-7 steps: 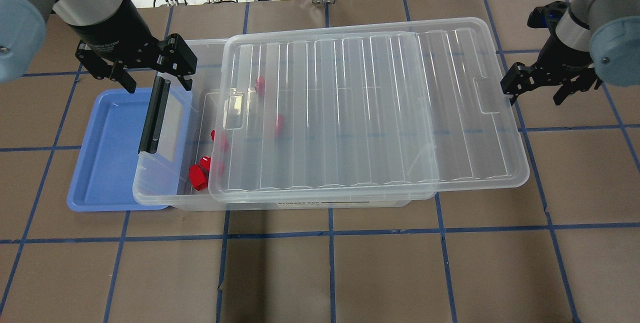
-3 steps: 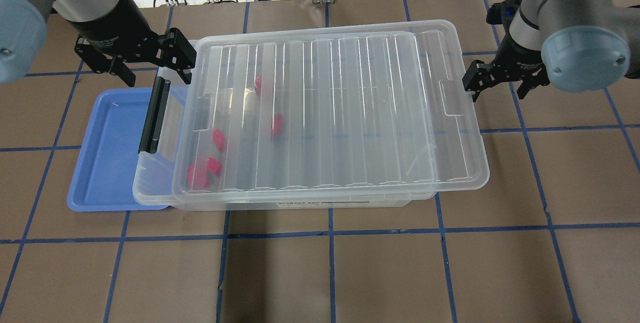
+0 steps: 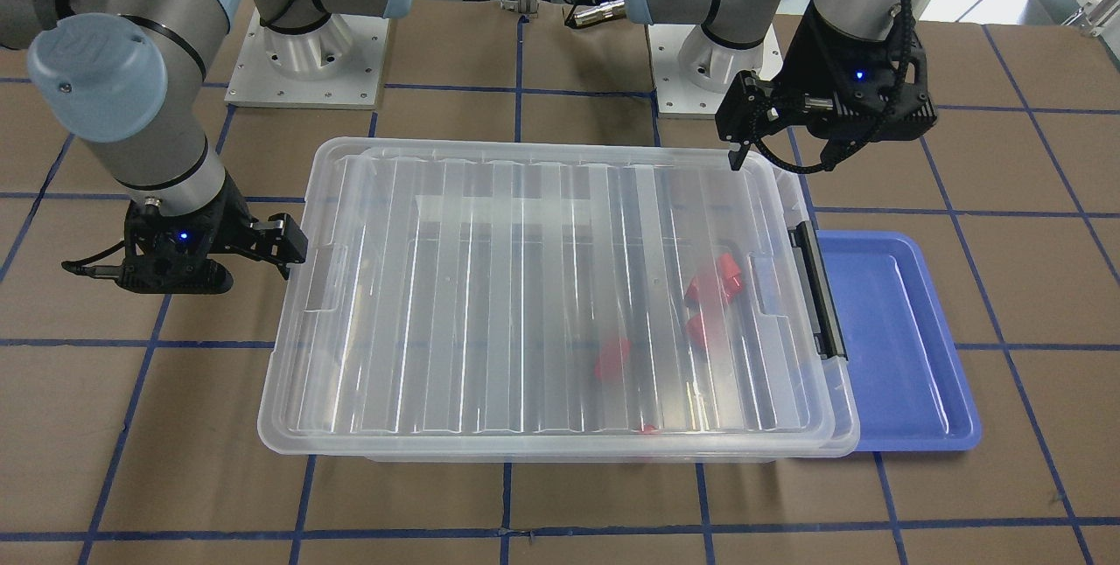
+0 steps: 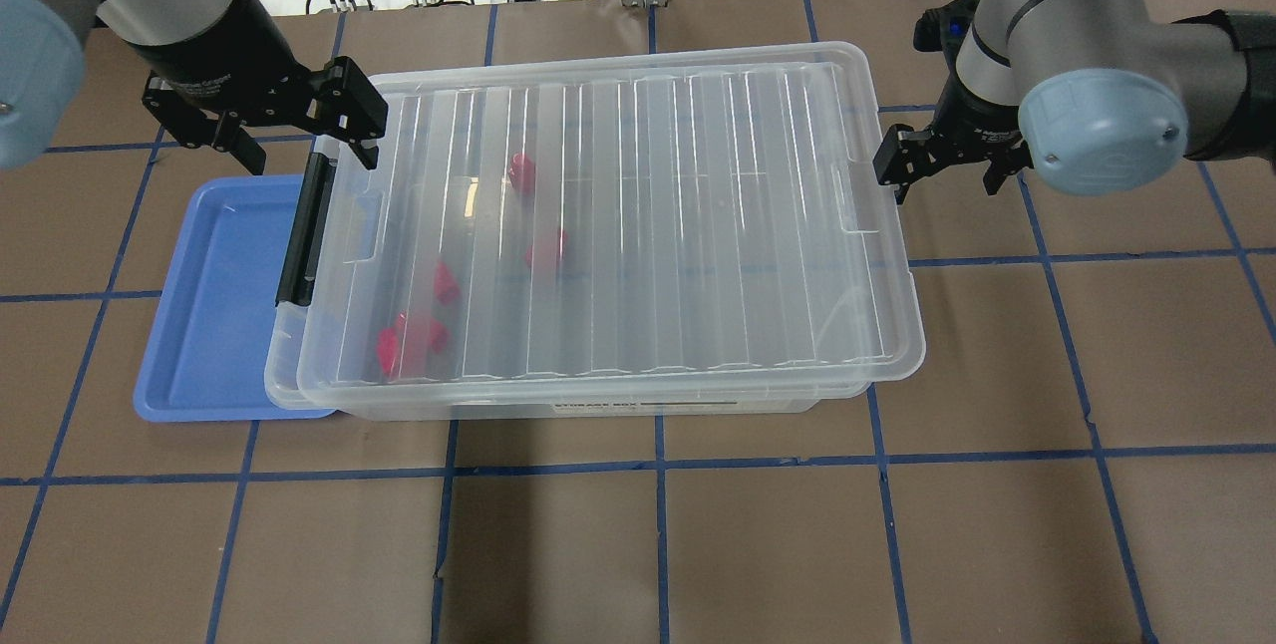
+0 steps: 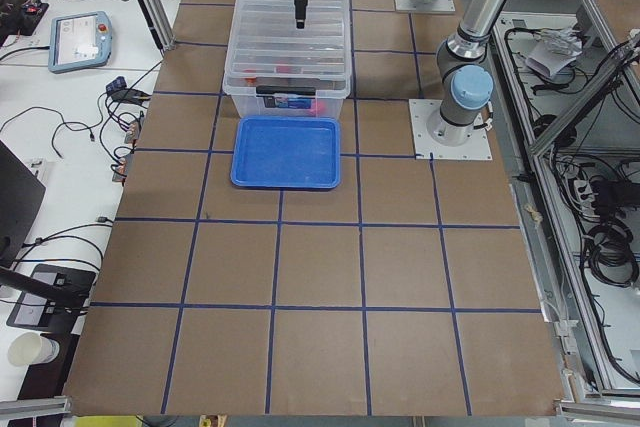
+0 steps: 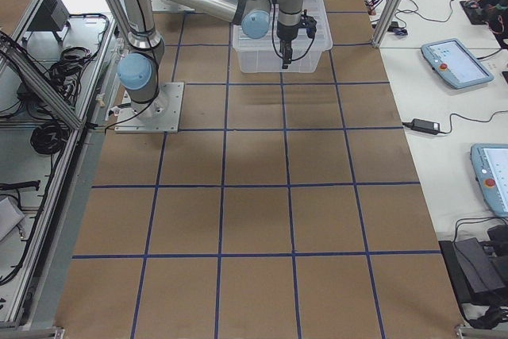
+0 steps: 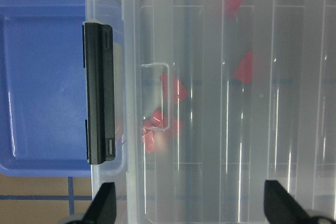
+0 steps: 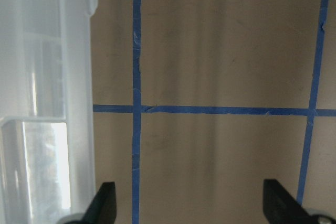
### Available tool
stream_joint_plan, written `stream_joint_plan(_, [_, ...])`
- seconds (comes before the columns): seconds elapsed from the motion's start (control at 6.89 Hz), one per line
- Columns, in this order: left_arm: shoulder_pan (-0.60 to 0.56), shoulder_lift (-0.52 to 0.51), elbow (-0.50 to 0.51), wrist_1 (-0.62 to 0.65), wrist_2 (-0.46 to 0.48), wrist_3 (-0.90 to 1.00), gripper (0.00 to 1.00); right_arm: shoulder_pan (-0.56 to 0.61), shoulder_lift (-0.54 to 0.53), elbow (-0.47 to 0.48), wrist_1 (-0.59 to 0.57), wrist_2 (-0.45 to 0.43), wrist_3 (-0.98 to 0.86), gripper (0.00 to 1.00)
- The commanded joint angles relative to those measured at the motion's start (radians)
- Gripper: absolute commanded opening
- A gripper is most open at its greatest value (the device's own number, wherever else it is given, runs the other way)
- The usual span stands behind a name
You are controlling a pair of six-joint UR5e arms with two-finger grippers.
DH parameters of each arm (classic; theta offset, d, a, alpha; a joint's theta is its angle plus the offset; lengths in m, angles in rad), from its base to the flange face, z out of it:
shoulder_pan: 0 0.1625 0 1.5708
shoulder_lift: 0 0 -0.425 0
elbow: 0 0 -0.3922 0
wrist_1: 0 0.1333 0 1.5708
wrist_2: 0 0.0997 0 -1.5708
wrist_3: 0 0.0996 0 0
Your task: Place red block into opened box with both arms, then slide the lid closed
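The lid (image 4: 618, 225) covers nearly all of the box (image 4: 598, 407), leaving a narrow strip open by the handle (image 4: 304, 230). Red blocks (image 4: 404, 345) lie inside near that end. The left gripper (image 4: 304, 154) hangs wide open and empty over the box's far handle-end corner. The right gripper (image 4: 944, 173), open and empty, has one finger at the lid's opposite short edge.

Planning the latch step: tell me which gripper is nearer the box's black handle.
Left. The left gripper hangs by one end of the black handle; the right gripper is at the opposite short end of the box.
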Motion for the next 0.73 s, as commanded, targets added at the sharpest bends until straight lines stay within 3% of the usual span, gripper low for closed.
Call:
stream_joint_plan(0.0, [-0.010,-0.026,0.015,0.003,0.064,-0.001,1.00,0.004,0.008,-0.019,0.002,-0.006,0.000,1.00])
stream_joint_plan(0.29, [-0.011,-0.028,0.015,0.005,0.062,-0.001,1.00,0.002,-0.029,-0.105,0.096,-0.007,0.000,1.00])
stream_joint_plan(0.58, [-0.010,-0.020,0.015,0.005,0.056,-0.001,1.00,0.051,-0.075,-0.279,0.309,0.033,0.044,1.00])
